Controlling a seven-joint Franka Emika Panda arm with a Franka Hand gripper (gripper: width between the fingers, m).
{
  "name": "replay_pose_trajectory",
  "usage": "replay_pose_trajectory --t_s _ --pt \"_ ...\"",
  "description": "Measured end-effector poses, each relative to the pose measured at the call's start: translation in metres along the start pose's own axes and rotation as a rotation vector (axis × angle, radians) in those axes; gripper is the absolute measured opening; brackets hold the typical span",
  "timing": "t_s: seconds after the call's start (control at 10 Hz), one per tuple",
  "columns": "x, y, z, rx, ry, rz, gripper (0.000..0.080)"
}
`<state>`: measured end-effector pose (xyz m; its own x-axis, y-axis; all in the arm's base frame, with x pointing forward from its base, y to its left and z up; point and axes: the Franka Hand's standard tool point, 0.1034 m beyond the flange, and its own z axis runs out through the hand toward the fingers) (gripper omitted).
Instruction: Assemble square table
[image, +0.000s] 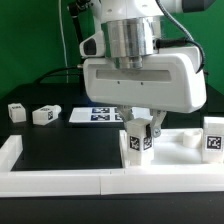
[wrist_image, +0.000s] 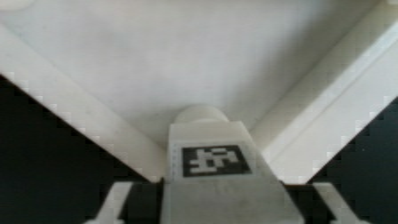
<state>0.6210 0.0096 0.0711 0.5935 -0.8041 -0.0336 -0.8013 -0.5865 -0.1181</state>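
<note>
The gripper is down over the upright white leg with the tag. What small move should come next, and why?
Probably open the gripper to release the short white plastic leg with the black-and-white tag, without lifting yet. Both views show its jaws standing either side of the leg, centred on it, and they already pinch it.

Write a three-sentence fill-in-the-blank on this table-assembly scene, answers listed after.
The short white plastic leg between the pincer's fingers carries a black-and-white ___.
At the exterior view's left, ___ more short white tagged legs lie on the table.
The flat table surface under them is coloured ___.
Missing words: tag; two; black.
</note>
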Motion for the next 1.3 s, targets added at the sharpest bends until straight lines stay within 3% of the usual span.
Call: replay_pose_trajectory --t_s 0.2,0.6,0.7,1.1,1.2,1.3 --pt "0.001 -0.001 0.000 0.009 -0.036 0.300 0.0294" --pt "0.002 -0.009 0.001 0.074 -0.129 0.954 0.0294" --pt "0.001 -0.010 0.001 0.072 -0.133 1.037 0.0294" --pt "0.000 -0.009 0.001 0.064 -0.126 1.045 0.0331" --pt "-0.001 -0.009 0.000 0.057 -0.113 0.875 0.0529" --pt "-0.002 -0.008 -0.001 0.047 -0.095 0.641 0.0529"
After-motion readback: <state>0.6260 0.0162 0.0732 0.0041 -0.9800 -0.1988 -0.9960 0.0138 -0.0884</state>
